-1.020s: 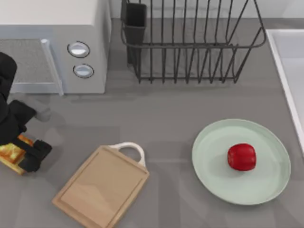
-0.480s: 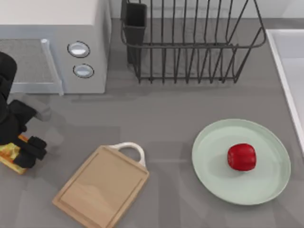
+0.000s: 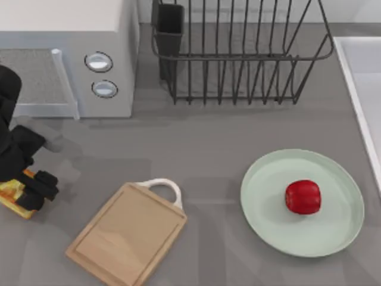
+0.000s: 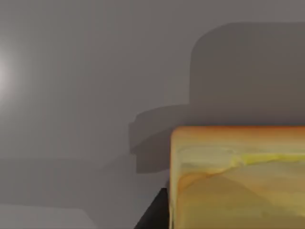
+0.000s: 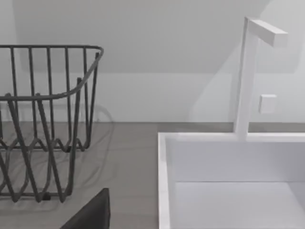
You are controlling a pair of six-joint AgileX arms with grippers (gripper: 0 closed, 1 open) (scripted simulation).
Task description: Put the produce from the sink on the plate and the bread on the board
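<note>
— How far along are you?

— Half done, I'd say. The produce [image 3: 303, 196] already sits on the mint-green plate [image 3: 262, 205], about at its middle, well apart from the sink [image 3: 356, 89] at the worktop's right edge. The bread [image 3: 13, 195] is what's left: it lies at the far left of the worktop [image 3: 208, 143], just in front of the microwave [image 3: 65, 53] and still off the cutting board [image 3: 126, 233].

— And your hands?

— My left hand [image 3: 28, 189] is down on the bread, fingers pressed against it on either side, pinching it. Whether it is lifted clear of the worktop I cannot tell. My right arm is parked near the sink; I cannot tell how that hand stands.

— Which way do things point?

— The bread is nearly a cube, so no real long axis; its toasted top [image 4: 238, 131] faces up, its edges skewed to the worktop's. The board's long axis runs diagonally, loop handle [image 3: 162, 186] towards the dish rack [image 3: 238, 53].
</note>
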